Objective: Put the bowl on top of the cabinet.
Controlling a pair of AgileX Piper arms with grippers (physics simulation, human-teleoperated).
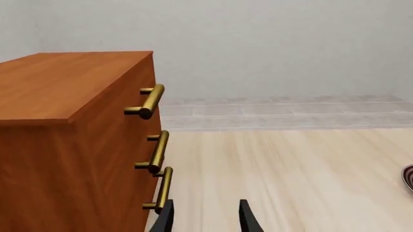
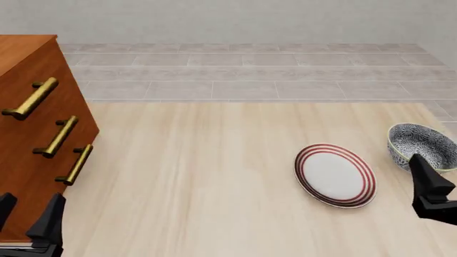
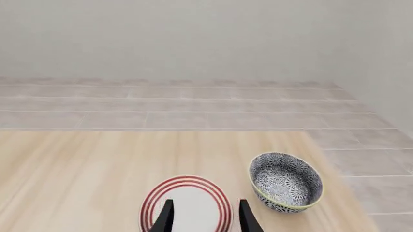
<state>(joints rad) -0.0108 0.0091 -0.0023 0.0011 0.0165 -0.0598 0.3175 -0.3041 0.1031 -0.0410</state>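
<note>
Bowl (image 3: 285, 188) sits on the counter (image 2: 214, 176) at the far right, just beside the plate (image 2: 335, 174). The right gripper (image 3: 202, 216) is open and empty, aimed at the plate, so it might grab that instead. The left gripper (image 1: 204, 217) is open too, by the cabinet (image 1: 58, 87). The bowl is deep, round and smooth, so it could slip.

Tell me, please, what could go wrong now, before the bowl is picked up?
1. The bowl sits near the table's right edge; a push could slide it off.
2. The plate lies close beside it, and the open right tool points at the plate, so it may grab that instead.
3. The cabinet is far left across the table.
</note>
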